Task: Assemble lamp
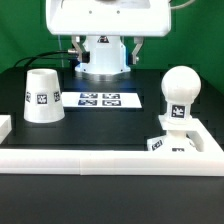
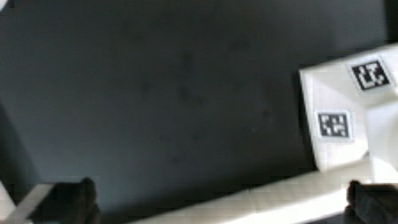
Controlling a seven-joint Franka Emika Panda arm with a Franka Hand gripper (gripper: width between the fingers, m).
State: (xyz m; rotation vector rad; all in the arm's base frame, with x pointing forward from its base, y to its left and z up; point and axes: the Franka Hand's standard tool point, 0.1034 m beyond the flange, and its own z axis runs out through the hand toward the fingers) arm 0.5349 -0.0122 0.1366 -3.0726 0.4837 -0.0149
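Rail (image 1: 100,158) up front; bulb (image 1: 179,95) already sits in base (image 1: 172,140) at 3 o'clock, shade (image 1: 41,97) still loose on worktop (image 1: 110,125), tool (image 2: 222,200) released, empty.

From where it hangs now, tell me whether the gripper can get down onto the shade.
Probably yes. The shade stands alone on the table, nothing over or against it, and the gripper hangs in front of the marker board with bare table between.

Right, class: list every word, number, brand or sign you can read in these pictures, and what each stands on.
Words, numbers, brands: none readable in either view.
Signs: black-and-white square tags, patterns not text, on the shade, the bulb, the base and the marker board, plus a triangular warning sign on the robot's base.
The patterns are too small to decode.
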